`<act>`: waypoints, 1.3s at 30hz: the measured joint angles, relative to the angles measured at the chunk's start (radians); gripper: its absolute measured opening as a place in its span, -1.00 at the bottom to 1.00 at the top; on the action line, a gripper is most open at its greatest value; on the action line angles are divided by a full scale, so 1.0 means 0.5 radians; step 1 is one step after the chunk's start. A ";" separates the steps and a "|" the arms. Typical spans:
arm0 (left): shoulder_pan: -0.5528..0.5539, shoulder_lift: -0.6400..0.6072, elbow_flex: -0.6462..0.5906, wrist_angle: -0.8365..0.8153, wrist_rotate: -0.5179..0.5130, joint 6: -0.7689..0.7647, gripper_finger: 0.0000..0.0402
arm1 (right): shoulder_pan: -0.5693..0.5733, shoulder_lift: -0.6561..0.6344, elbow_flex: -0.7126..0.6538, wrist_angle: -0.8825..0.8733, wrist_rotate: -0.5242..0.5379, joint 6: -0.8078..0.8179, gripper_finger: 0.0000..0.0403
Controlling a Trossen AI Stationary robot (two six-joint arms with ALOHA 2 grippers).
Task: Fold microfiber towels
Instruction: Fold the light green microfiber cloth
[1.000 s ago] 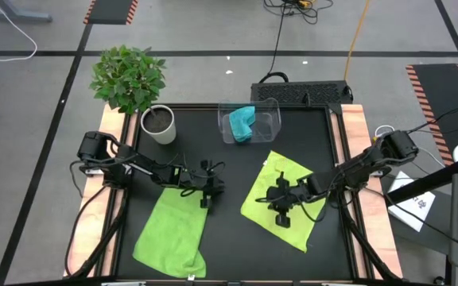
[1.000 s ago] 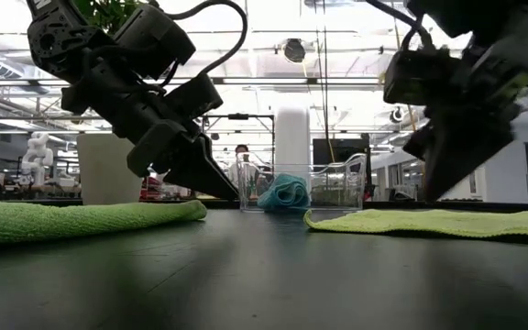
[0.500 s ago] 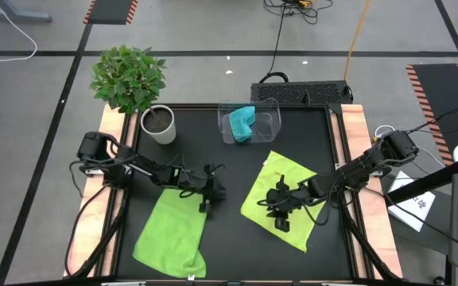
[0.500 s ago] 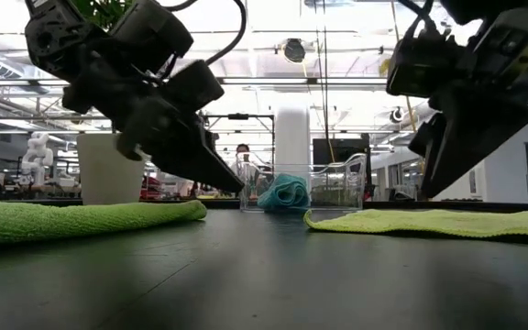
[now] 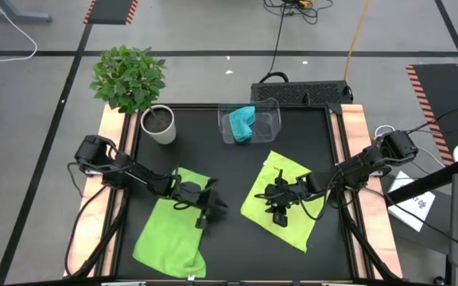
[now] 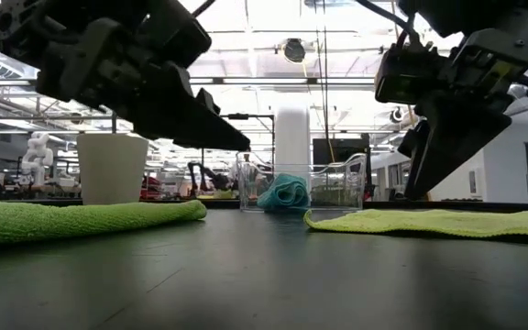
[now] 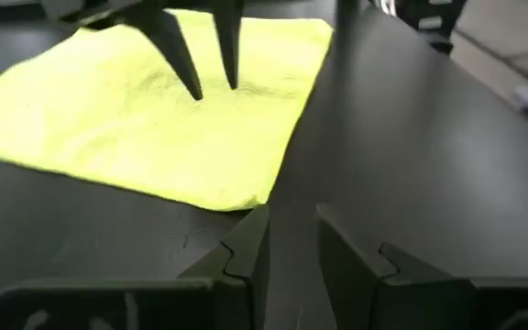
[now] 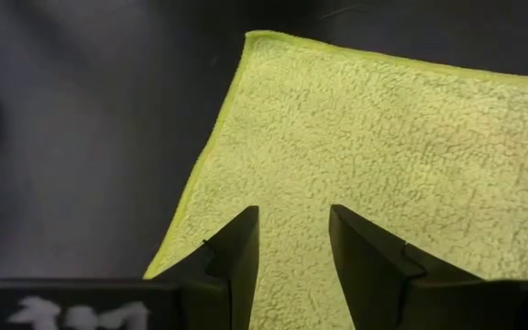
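Hovering over the right lime-green towel [image 5: 281, 199], the right gripper [image 5: 277, 208] has jaws parted, empty; left gripper [image 5: 207, 214], jaws narrowly apart, empty, beside the left lime-green towel [image 5: 169, 230].

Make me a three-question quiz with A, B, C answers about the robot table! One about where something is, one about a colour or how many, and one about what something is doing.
1. Where is the turquoise towel?
A. inside the clear bin
B. under the plant
C. on the floor

2. How many lime-green towels lie on the table?
A. one
B. two
C. four

3. What is the right gripper doing?
A. squeezing the bin
B. holding the plant pot
C. open above a green towel, holding nothing

Answers:
1 A: the high view shows it bunched in the bin.
2 B: the left green towel and the right green towel are the only two.
3 C: its wrist view shows parted fingers with the towel below.
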 joint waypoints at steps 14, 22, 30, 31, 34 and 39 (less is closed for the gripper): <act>-0.027 0.420 0.277 -0.191 -0.107 0.600 -0.07 | 0.001 0.001 -0.002 -0.177 0.000 0.043 -0.37; -0.048 0.466 0.509 -0.480 -0.466 1.071 0.35 | 0.001 -0.005 -0.137 -0.113 0.004 0.056 -0.38; -0.043 0.465 0.531 -0.498 -0.478 1.482 0.32 | 0.000 -0.006 -0.346 0.281 0.008 0.074 -0.38; -0.043 0.465 0.531 -0.491 -0.449 1.504 0.29 | 0.000 -0.006 -0.360 0.321 0.007 0.073 -0.38; -0.045 0.467 0.529 -0.472 -0.318 1.520 0.21 | 0.000 -0.002 -0.377 0.403 0.002 0.063 -0.38; -0.079 0.468 0.527 -0.470 -0.286 1.486 0.08 | -0.030 0.001 -0.381 0.477 -0.008 -0.031 -0.38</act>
